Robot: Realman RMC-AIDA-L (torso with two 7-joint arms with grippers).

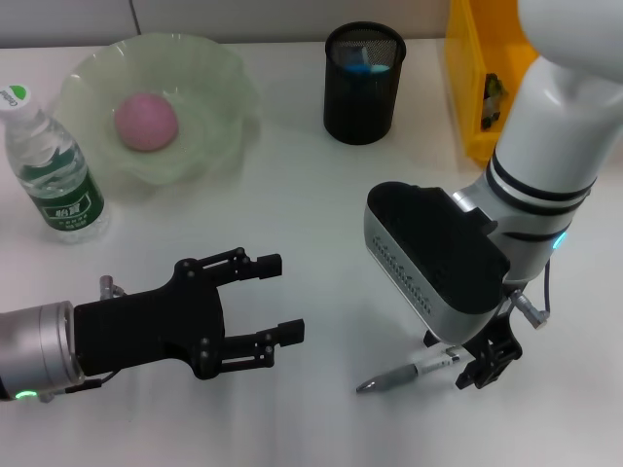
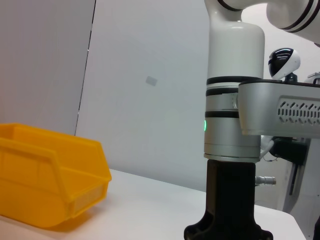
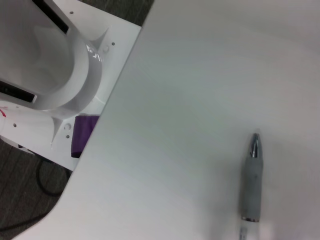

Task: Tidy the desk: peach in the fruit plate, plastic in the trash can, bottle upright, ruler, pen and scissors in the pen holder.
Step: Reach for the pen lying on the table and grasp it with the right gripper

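Grey-barrelled pen [image 1: 407, 374] lies flat on white worktop [image 1: 321, 195], rear end between right gripper [image 1: 467, 365] jaws, still closing on it. Left gripper [image 1: 277, 297] hovers beside, jaws released. Pink peach [image 1: 146, 121] in pale green glass fruit plate [image 1: 219, 73]; clear plastic water bottle [image 1: 54, 175] upright alongside. Black mesh pen holder [image 1: 363, 83] behind; yellow plastic bin [image 1: 472, 88] near it.

The left gripper [image 1: 277, 302] is reaching in low from the near left with its fingers spread wide. The right gripper [image 1: 477, 365] is pointing down, its fingers mostly hidden beneath its wrist.
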